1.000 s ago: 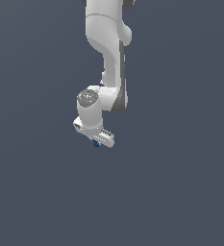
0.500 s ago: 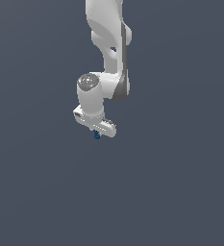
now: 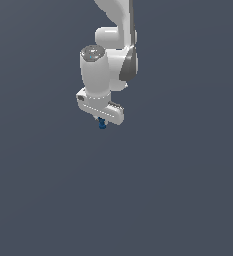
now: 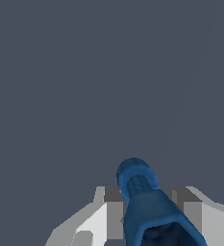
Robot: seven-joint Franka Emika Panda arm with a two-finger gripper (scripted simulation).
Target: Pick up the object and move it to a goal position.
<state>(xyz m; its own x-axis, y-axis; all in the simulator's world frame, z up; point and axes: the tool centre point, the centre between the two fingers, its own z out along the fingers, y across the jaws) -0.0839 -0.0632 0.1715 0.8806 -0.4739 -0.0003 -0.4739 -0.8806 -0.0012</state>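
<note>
The object (image 3: 102, 124) is a tiny blue piece poking out below my white gripper (image 3: 102, 120) in the exterior view, near the centre of the picture. In the wrist view the same blue object (image 4: 143, 197) fills the gap between the two grey-white fingers (image 4: 111, 209), which press against its sides. The gripper is shut on it and carries it above the dark grey floor. Most of the object's upper part is hidden by the hand in the exterior view.
The white arm (image 3: 115, 45) reaches down from the top of the exterior view. A plain dark grey surface (image 3: 138, 200) spreads all around, with nothing else showing on it.
The arm has risen, carrying the blue object held between the fingers. The grip has stayed the same.
</note>
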